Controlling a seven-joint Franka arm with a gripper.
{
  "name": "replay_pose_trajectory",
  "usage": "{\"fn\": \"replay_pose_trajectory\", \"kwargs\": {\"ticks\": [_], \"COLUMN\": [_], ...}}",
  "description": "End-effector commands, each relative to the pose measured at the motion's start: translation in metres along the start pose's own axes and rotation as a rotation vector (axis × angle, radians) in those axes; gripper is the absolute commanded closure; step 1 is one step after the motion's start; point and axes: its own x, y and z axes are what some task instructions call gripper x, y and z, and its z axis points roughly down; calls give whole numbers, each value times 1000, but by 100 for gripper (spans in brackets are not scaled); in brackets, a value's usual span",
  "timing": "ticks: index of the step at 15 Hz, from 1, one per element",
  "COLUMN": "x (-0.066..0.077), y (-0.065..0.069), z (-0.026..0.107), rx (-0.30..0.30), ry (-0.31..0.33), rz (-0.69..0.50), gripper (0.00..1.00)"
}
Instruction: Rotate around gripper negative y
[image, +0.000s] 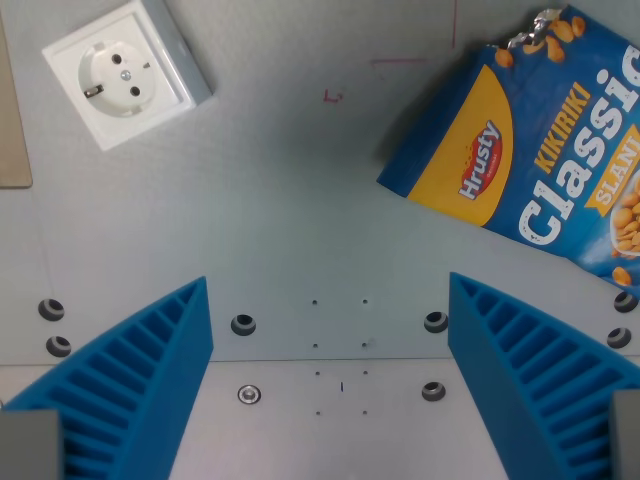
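My end effector (330, 350) is hanging wide open and empty over the bare counter (300, 200), free to rotate; socket (125, 72) upper left, peanut bag (540, 150) upper right.

the light is even and fairly soft, a cool grey cast over the whole tabletop (300, 220), neither dim nor harsh. a soft-edged shadow lies on the tabletop along the left edge of the peanut bag (540, 150), and a darker, diffuse patch spreads across the middle of the surface. the wall socket (125, 72) is the brightest thing, close to washed out on its white face, with a thin shadow under its lower right edge. the bag's print is sharp and readable, with a small glint at its torn silver top. the blue fingers (140, 385) are slightly soft, and the grey blocks in the bottom corners are blurred.
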Motion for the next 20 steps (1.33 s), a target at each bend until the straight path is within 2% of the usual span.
{"fn": "replay_pose_trajectory", "kwargs": {"ticks": [1,20], "x": [0,0], "y": [0,0], "z": [-3,-3], "rx": [0,0], "ry": [-7,-260], "rz": [0,0], "gripper": [0,0]}}
